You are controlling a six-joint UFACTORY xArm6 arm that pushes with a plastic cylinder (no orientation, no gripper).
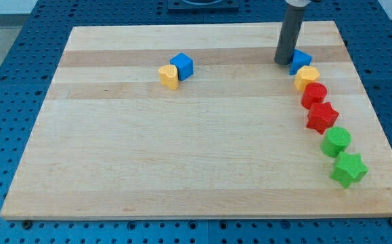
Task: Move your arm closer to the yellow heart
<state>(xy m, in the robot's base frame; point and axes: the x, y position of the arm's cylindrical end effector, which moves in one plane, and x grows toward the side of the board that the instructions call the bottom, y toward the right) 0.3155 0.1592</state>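
The yellow heart [169, 76] lies on the wooden board [182, 149] at the upper middle-left, touching a blue cube [181, 65] on its upper right. My tip [284, 63] is the lower end of a dark rod at the view's upper right. It stands far to the right of the yellow heart, right beside the left edge of a blue block [300, 60].
A curved row of blocks runs down the board's right side: the blue block, a yellow block [307, 77], a red block [313, 94], a red star [322, 116], a green block [336, 141] and a green star [349, 169].
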